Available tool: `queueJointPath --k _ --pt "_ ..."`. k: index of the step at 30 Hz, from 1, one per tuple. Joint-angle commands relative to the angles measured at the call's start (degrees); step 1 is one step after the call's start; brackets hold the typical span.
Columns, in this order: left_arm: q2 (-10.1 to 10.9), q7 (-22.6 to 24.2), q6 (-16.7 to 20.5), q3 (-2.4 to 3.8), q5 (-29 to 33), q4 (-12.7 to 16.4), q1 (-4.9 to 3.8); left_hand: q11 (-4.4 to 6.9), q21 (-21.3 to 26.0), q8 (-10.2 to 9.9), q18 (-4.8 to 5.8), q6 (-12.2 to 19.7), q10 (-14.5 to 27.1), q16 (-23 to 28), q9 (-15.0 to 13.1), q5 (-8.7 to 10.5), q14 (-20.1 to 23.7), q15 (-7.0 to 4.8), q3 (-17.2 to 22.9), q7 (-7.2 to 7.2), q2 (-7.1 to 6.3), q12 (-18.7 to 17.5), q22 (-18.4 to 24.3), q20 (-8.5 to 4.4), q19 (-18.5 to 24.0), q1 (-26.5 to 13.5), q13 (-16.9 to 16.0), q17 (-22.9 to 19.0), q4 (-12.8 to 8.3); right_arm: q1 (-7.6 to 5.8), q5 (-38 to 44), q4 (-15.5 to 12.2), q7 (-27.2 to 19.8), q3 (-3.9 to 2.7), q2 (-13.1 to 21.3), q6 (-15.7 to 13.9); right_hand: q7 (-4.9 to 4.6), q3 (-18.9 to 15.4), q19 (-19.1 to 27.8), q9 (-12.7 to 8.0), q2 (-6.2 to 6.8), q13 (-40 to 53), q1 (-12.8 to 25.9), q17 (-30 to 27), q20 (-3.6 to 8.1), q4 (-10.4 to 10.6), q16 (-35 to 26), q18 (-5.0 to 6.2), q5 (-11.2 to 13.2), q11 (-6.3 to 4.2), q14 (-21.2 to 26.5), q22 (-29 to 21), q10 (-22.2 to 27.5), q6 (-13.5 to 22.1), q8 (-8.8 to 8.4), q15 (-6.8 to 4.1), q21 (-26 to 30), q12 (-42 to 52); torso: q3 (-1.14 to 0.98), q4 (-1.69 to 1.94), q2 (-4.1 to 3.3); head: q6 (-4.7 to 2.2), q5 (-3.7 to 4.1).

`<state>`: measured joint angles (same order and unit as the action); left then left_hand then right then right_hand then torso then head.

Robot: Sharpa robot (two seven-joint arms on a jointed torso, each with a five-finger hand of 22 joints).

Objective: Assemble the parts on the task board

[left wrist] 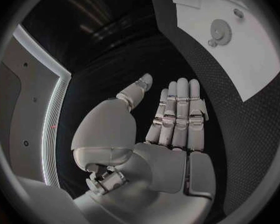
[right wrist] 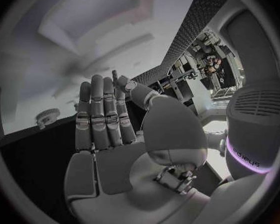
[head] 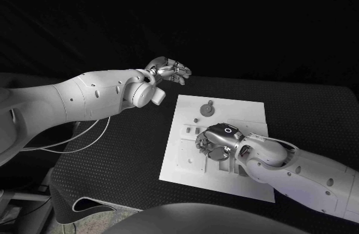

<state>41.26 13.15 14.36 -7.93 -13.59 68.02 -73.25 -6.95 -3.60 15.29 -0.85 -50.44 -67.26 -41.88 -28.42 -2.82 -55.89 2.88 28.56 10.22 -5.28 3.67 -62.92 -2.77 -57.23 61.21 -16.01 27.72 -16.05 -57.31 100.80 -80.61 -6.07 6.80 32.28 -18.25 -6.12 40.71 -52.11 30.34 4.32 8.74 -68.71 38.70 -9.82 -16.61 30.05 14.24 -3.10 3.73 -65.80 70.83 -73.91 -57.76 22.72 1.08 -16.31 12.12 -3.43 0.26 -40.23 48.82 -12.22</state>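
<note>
The white task board [head: 247, 114] lies in the middle of the black table. A round grey part [head: 207, 110] sits near its far edge, also seen in the left wrist view as a round part [left wrist: 219, 31] on the board [left wrist: 252, 59]. My right hand [head: 217, 143] hovers low over the board's middle. In the right wrist view its fingers [right wrist: 99, 114] stretch straight with the thumb against the index fingertip, pinching a small thin part, and a toothed round part [right wrist: 47, 117] lies on the board beyond. My left hand [head: 169, 71] is raised beyond the board's far left corner, fingers [left wrist: 177, 114] extended and empty.
Small slots and pegs [head: 196, 121] mark the board's left half. Bare black table [head: 120, 156] lies to the board's left. A white cable [head: 90, 138] loops below my left arm near the table's left edge.
</note>
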Motion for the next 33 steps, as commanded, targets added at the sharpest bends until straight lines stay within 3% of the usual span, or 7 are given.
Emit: queueJointPath --k 1,11,20,33 --pt "-0.25 0.44 -0.10 0.07 0.35 0.05 -0.16 -0.01 -0.17 0.19 -0.14 0.44 0.24 0.30 0.06 -0.26 -0.20 0.01 -0.38 0.05 -0.06 0.37 0.09 0.07 -0.20 -0.34 0.02 0.06 0.04 0.07 0.99 0.13 -0.59 0.09 -0.18 1.16 -0.07 0.13 -0.27 0.08 0.10 0.07 -0.08 0.10 0.00 -0.10 -0.28 0.76 0.21 0.04 -0.36 0.07 -0.29 -0.16 0.21 -0.01 0.24 -0.21 -0.03 -0.04 -0.02 0.07 -0.11" --pt "-0.31 0.44 -0.16 0.07 0.35 0.01 -0.17 -0.01 -0.18 0.20 -0.13 0.46 0.25 0.34 0.06 -0.26 -0.21 0.01 -0.39 0.05 -0.06 0.37 0.15 0.07 -0.21 -0.36 0.02 0.08 0.05 0.19 1.43 0.99 -0.68 0.40 -0.67 1.50 -0.08 0.13 -0.28 0.16 0.07 0.15 -0.05 0.20 -0.01 -0.10 -0.35 0.76 0.21 0.05 -0.37 0.11 -0.30 -0.13 0.17 -0.01 0.29 -0.28 -0.09 -0.02 0.02 0.18 -0.15" --pt "-0.34 0.38 -0.26 0.07 0.35 -0.06 -0.17 -0.02 -0.18 0.20 -0.12 0.48 0.27 0.37 0.07 -0.26 -0.21 0.01 -0.40 0.06 -0.05 0.36 0.21 0.07 -0.21 -0.38 0.02 0.11 0.08 1.26 2.21 2.41 -0.60 0.67 -1.49 1.58 -0.08 0.13 -0.28 0.24 0.05 0.22 -0.05 0.29 0.00 -0.11 -0.42 0.76 0.21 0.05 -0.38 0.15 -0.30 -0.11 0.14 -0.01 0.34 -0.34 -0.09 0.08 0.01 0.23 -0.21" --pt "-0.32 0.34 -0.27 0.07 0.35 -0.06 -0.18 -0.03 -0.17 0.22 -0.12 0.51 0.29 0.42 0.08 -0.26 -0.21 0.02 -0.41 0.06 -0.05 0.36 0.29 0.07 -0.21 -0.39 0.02 0.14 0.08 1.37 1.93 2.82 -0.45 1.06 -1.60 3.59 -0.15 0.04 -0.18 0.40 0.06 0.37 0.18 0.51 -0.06 -0.07 -0.67 0.75 0.22 0.11 -0.30 0.22 -0.21 0.02 0.01 0.04 0.52 -0.56 -0.01 -0.07 0.02 0.32 -0.35"
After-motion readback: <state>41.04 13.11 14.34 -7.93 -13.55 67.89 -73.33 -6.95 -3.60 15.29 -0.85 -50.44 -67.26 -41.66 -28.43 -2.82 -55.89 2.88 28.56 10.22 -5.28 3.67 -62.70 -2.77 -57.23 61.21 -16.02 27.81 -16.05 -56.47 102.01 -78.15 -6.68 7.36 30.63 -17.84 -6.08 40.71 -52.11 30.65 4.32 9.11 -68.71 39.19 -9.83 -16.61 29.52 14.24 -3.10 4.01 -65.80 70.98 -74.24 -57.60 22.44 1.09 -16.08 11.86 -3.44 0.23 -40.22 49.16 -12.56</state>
